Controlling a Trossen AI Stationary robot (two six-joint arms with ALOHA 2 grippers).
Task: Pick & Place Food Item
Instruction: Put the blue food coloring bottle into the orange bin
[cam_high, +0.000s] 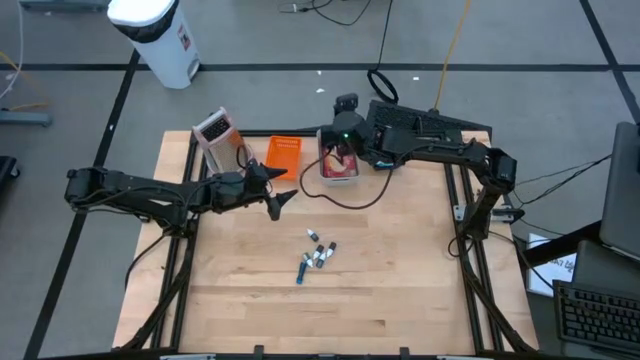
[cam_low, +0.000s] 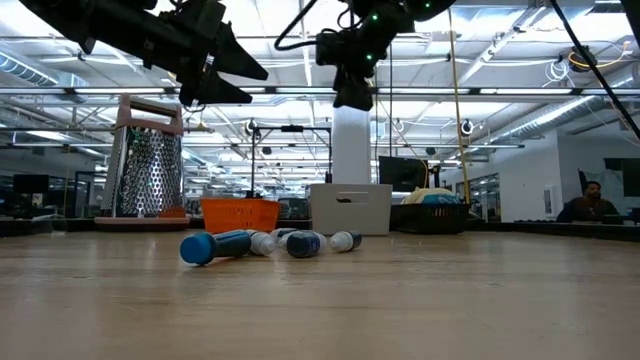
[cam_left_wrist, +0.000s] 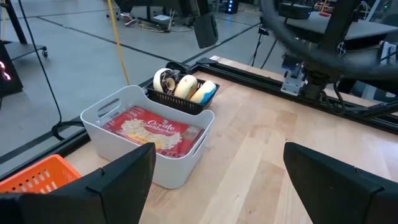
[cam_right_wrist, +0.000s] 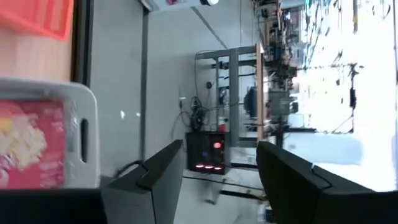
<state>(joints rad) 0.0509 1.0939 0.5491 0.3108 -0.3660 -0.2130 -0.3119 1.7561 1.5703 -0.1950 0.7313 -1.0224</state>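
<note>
A white bin (cam_left_wrist: 106, 134) stands at the table's far middle with a red popcorn box (cam_left_wrist: 152, 127) lying flat inside it. A black basket (cam_left_wrist: 180, 102) of doughnuts rests just right of the bin. My right gripper (cam_right_wrist: 219, 146) hangs open above the bin (cam_high: 325, 172), with nothing between its fingers; the left wrist view shows it high over the basket (cam_left_wrist: 205, 28). My left gripper (cam_high: 285, 188) stands open left of the bin, raised off the table and pointing toward it, its fingers (cam_left_wrist: 124, 174) clear of everything.
An orange basket (cam_high: 283, 153) stands just left of the bin, and a metal grater (cam_high: 213, 130) at the far left corner. Several blue-capped markers (cam_high: 315, 255) lie loose mid-table. Bare wood fills the near half. A person (cam_low: 590, 195) sits far off in the room.
</note>
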